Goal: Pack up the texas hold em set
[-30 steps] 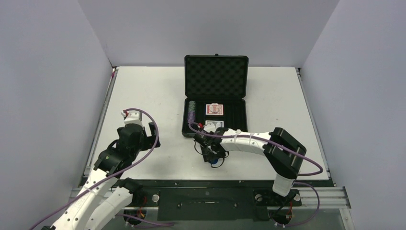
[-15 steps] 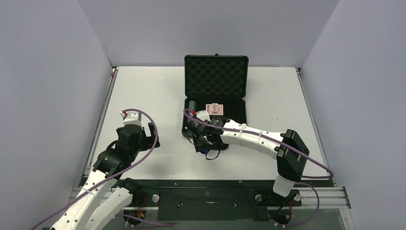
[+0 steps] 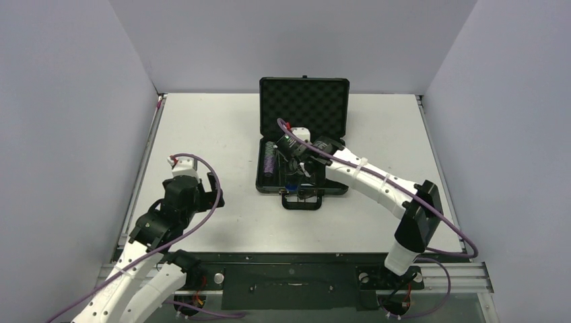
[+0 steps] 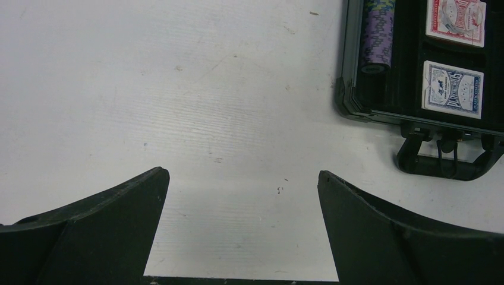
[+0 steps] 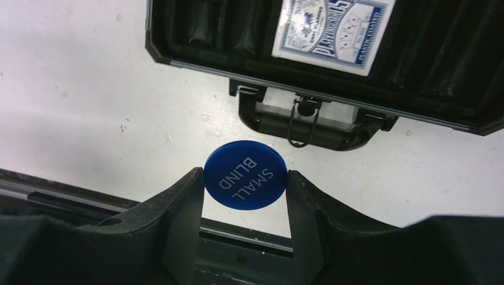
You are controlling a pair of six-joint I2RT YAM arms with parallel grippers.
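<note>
The right jaws are half closed on a round blue plastic disc (image 5: pixel 245 169) lettered SMALL BLIND, pinched by its rim with its flat face towards the wrist camera. Just beyond the tips lies the open black foam-lined hard case (image 5: pixel 440 59). Its handle (image 5: pixel 309 127) is straight ahead of the disc and the blue card deck (image 5: pixel 333 27) further on. The top of that deck looks like the target. The left jaws, spread wide and empty over the white tabletop (image 4: pixel 178 89), are well apart from the case.

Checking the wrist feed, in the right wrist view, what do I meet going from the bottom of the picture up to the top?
Blue disc → case handle → blue deck.
</note>
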